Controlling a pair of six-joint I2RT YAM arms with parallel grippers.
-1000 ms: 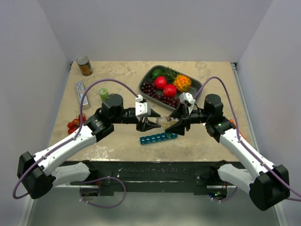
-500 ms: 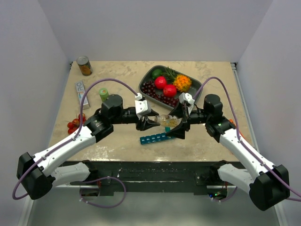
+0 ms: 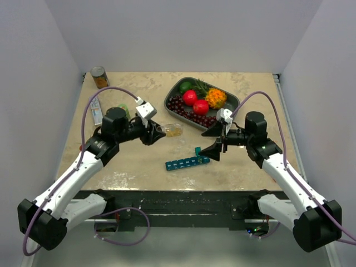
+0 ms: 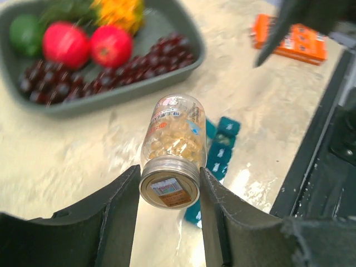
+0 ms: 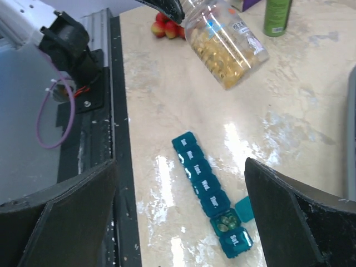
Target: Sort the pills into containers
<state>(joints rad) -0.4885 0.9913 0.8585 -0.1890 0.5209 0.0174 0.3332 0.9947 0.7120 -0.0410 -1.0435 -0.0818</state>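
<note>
left wrist: left fingers [image 4: 119, 217] clamp bottle [image 4: 170, 188] of pills [image 4: 173, 140] | right fingers [image 5: 72, 222] wide apart

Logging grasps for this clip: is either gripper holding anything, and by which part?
The left gripper holds the clear pill bottle by its silver-rimmed end, between both fingers. The right gripper is open and holds nothing.

Containers [image 3: 187, 162]: laid on the surface [image 3: 144, 89], near the front edge.
Tray [image 3: 230, 99]: set behind them, rightward.
Can [image 3: 100, 78]: placed at the back-left corner.
</note>
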